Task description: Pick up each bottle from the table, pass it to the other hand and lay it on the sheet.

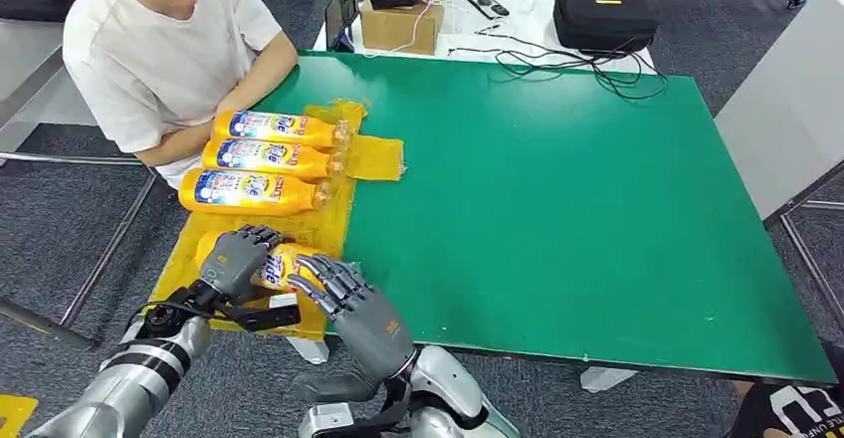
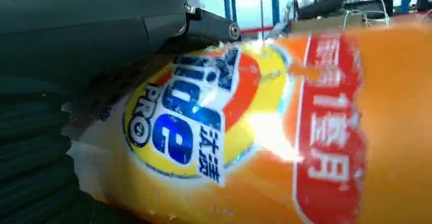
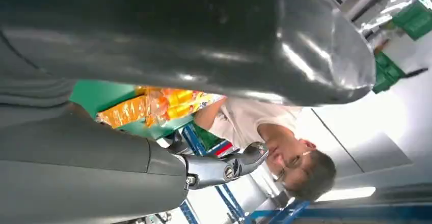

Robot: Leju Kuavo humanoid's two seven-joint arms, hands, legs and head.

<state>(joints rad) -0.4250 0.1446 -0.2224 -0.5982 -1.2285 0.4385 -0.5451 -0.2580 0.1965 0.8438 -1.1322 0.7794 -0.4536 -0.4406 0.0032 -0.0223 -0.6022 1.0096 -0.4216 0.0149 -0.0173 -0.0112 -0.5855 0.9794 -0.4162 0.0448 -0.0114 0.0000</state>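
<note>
Nearest the robot, the left robot hand [image 1: 235, 259] lies palm-down over a bottle [image 1: 284, 265], fingers curled round it at the sheet's [image 1: 189, 244] near end (the wrist view shows the label [image 2: 204, 122] pressed close against the palm). Beside that bottle, the right robot hand [image 1: 343, 294] is raised with fingers spread, its fingertips [image 1: 316, 271] well above the bottle. Farther along the sheet three bottles [image 1: 261, 159] lie side by side. Beyond the sheet a person [image 1: 164, 50] sits at the green desk [image 1: 557, 199].
</note>
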